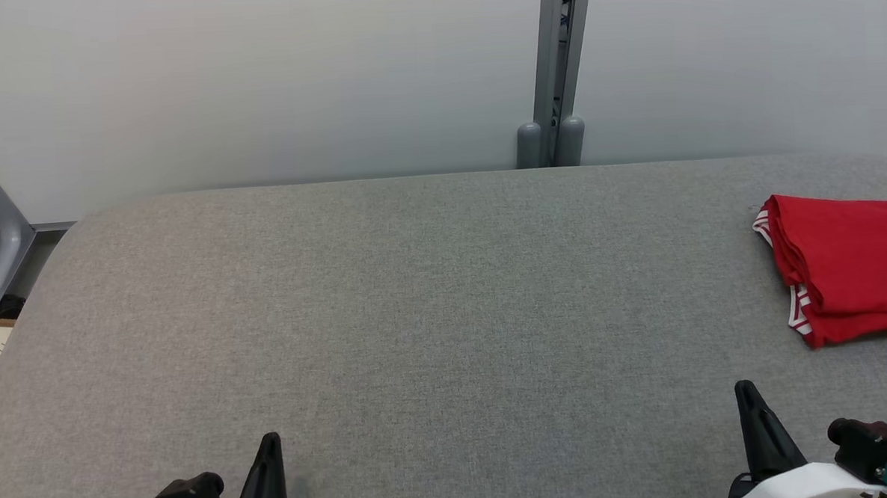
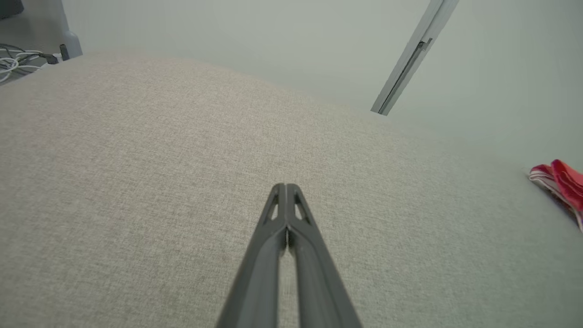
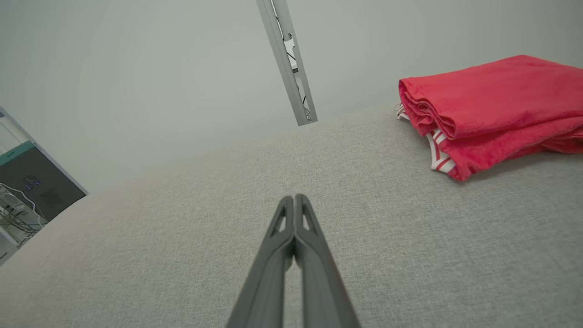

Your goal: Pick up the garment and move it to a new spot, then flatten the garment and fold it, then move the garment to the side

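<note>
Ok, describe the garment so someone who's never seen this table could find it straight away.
Start at the wide grey fabric-covered table in front of the white wall. Look to its right side, ahead of the right gripper, where the garment lies in a folded bundle. It is bright red with red-and-white striped trim, the one coloured thing on the grey surface.
</note>
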Tool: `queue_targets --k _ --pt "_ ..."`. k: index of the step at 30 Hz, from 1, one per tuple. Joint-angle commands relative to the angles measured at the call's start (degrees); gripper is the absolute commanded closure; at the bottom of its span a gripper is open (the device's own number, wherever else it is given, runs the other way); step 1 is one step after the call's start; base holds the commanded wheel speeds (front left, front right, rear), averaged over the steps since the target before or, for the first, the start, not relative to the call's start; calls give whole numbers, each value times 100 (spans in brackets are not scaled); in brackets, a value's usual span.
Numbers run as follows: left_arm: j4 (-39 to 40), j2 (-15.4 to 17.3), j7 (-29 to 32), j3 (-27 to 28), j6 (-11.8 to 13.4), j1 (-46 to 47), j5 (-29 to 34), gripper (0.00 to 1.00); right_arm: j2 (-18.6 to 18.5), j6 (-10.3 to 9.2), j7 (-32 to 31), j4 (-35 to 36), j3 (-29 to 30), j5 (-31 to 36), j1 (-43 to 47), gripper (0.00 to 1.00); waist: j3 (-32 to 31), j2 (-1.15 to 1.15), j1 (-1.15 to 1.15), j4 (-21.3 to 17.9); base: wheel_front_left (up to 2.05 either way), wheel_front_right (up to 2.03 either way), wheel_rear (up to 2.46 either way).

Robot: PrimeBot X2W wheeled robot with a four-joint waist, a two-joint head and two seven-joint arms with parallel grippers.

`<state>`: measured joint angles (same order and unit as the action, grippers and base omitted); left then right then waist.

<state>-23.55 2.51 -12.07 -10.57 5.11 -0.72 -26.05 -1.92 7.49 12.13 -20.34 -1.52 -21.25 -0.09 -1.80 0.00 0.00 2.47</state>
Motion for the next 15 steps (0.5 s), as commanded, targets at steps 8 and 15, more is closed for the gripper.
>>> queue_targets --k 8,15 --pt "225 16 231 254 -179 251 -909 100 -44 0 -241 196 127 -973 -215 100 15 0 0 -19 0 0 0" --pt "292 19 373 383 -275 291 -1411 100 -51 0 -384 240 187 -1512 -256 100 25 0 0 -32 0 0 0"
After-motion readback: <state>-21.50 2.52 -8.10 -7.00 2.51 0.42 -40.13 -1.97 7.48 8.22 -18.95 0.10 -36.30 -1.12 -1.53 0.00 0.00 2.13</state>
